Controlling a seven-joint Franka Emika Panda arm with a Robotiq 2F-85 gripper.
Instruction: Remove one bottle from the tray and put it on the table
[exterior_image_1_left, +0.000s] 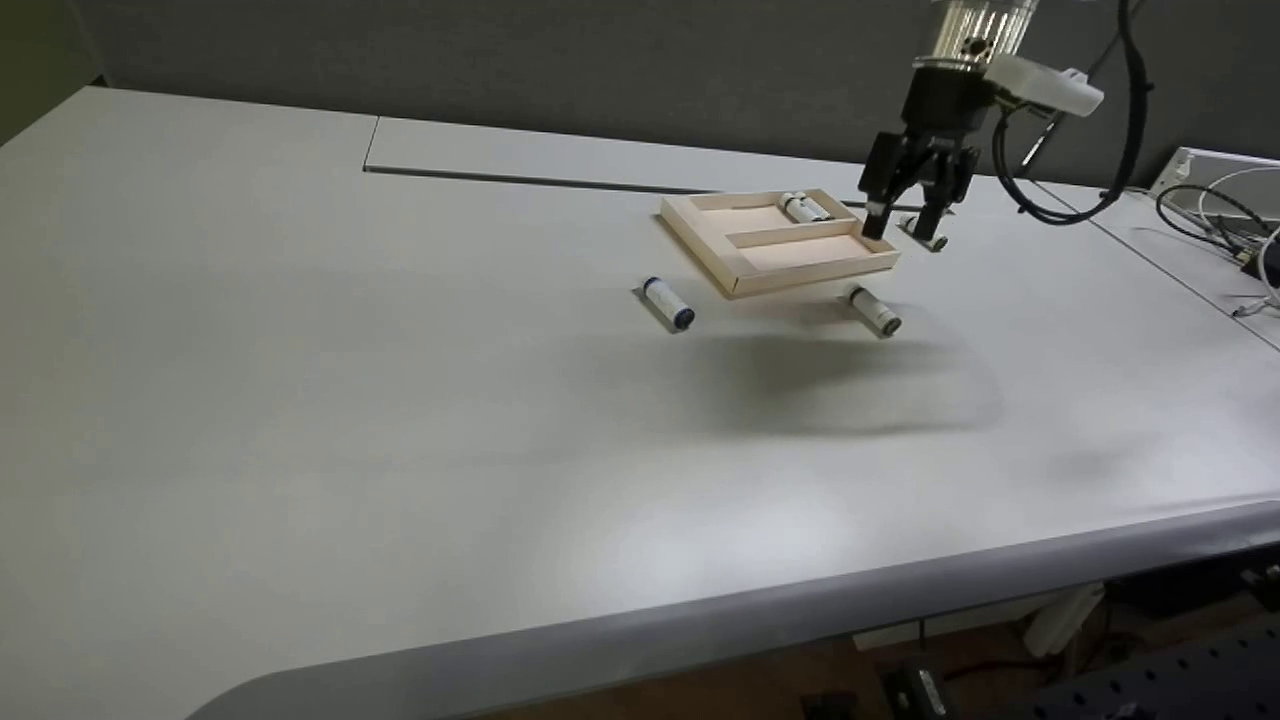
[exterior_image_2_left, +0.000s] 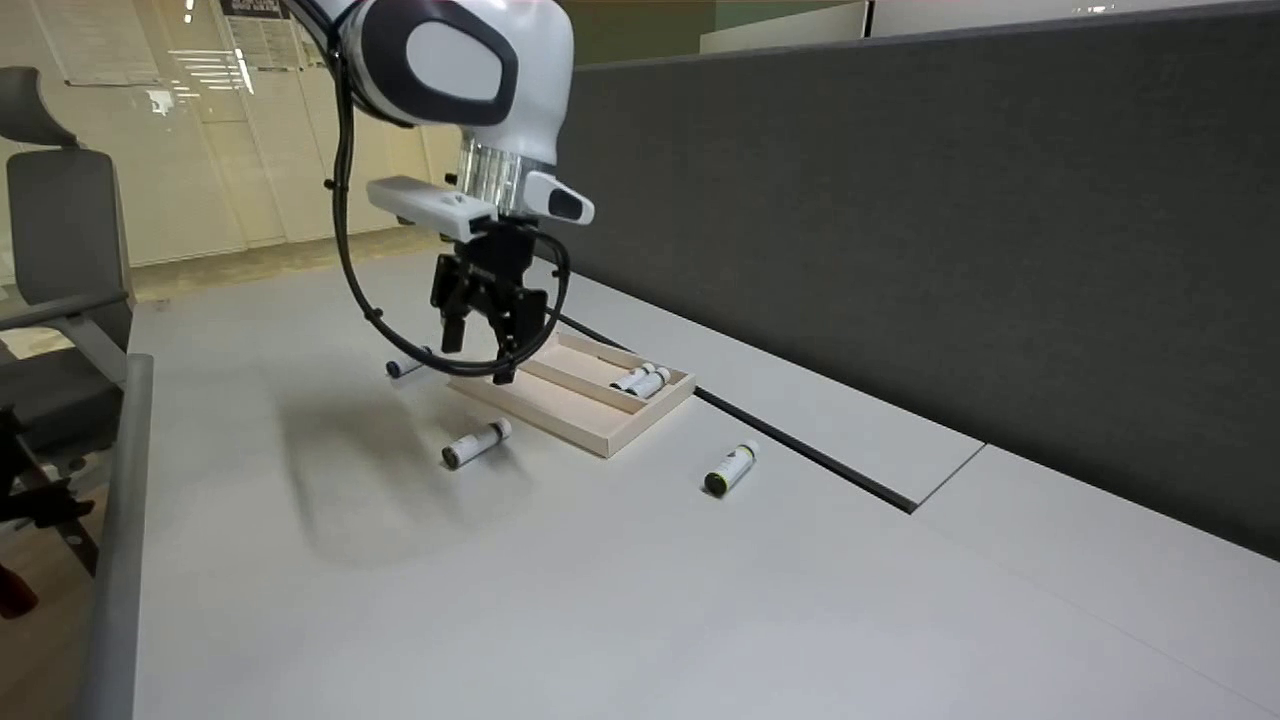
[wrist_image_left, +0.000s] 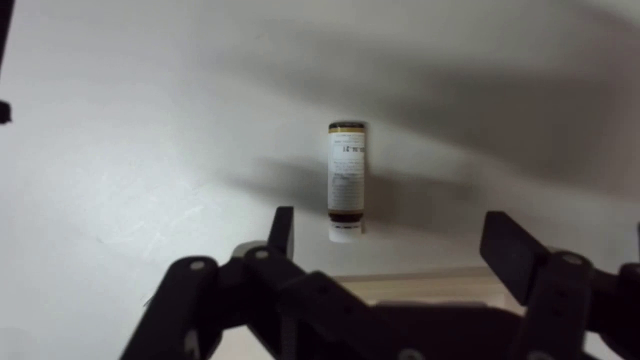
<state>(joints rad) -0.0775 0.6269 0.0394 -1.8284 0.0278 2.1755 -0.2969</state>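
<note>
The light-wood tray (exterior_image_1_left: 700, 240) lies on the white table (exterior_image_1_left: 400, 400). Two white bottles (exterior_image_1_left: 803, 207) lie side by side in its back compartment, also seen in an exterior view (exterior_image_2_left: 650, 383); the front compartment holds none. Three similar bottles lie on the table: one left of the tray (exterior_image_1_left: 668, 303), one in front (exterior_image_1_left: 874, 311), one to the right, partly behind a finger (exterior_image_1_left: 938, 242). My gripper (exterior_image_1_left: 900, 228) is open and empty in the air near the tray's right end. In the wrist view a table bottle (wrist_image_left: 346, 180) lies beyond the open fingers (wrist_image_left: 390, 230), cap toward the tray rim (wrist_image_left: 425, 287).
A dark grey strip (exterior_image_1_left: 520, 180) runs along the table behind the tray. A dark partition (exterior_image_2_left: 900, 250) stands at the back. Cables (exterior_image_1_left: 1210, 215) lie at the far right. The rounded table edge (exterior_image_1_left: 700, 620) is at the front, with a chair (exterior_image_2_left: 70, 240) beyond it.
</note>
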